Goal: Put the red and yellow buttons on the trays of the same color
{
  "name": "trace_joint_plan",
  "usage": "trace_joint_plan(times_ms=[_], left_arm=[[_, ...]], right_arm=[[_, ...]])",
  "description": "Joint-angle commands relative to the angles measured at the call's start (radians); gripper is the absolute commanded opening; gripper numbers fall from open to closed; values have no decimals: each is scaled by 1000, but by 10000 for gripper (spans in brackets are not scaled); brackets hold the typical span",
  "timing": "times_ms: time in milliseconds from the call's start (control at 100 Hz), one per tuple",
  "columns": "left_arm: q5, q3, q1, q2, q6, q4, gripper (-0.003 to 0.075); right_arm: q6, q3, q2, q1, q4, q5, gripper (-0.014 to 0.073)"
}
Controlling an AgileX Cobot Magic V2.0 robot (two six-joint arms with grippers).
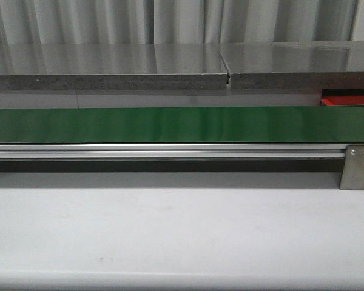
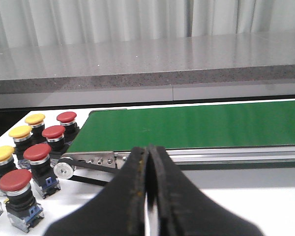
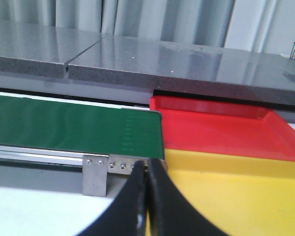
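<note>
A: Status?
B: Both claws, left (image 2: 147, 196) and right (image 3: 146, 196), pressed together, holding nothing. Glossy red (image 2: 37, 152) and yellow (image 2: 20, 132) dome-capped push buttons stand on the white tabletop (image 2: 246, 196) beside the green belt's (image 2: 196, 128) end; flat red tray (image 3: 221, 130) and yellow tray (image 3: 236, 196) sit at the other end.
A: Grip?
B: I reckon they're rigid, light, with slick caps. I'd pinch the black collar under the cap.

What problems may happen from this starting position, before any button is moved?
1. The red buttons and yellow buttons stand packed together beside the belt's end, so the left gripper, now shut, may knock a neighbour while grasping one.
2. The red tray and yellow tray touch edge to edge at the belt's other end, so a button released near that border may land in the wrong colour.
</note>
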Motion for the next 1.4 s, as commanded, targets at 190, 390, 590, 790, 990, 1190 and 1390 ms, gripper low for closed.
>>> trace_joint_plan(times_ms=[190, 390, 590, 790, 990, 1190, 1390], left_arm=[[-136, 24, -8, -34, -7, -5, -20], [-141, -38, -8, -24, -7, -12, -20], [-8, -216, -8, 113, -7, -65, -20], [297, -441, -8, 368, -7, -79, -20], [456, -600, -8, 592, -7, -124, -20], [459, -617, -8, 700, -7, -207, -20], [478, -617, -8, 751, -7, -207, -18]], right_arm=[[-5, -23, -21, 0, -7, -76, -118], [-5, -23, -21, 0, -7, -76, -118], [-5, -23, -21, 0, -7, -76, -118], [-5, -23, -21, 0, -7, -76, -118], [-5, -23, -21, 0, -7, -76, -118], [-5, -23, -21, 0, -7, -76, -118], [-5, -23, -21, 0, -7, -76, -118]])
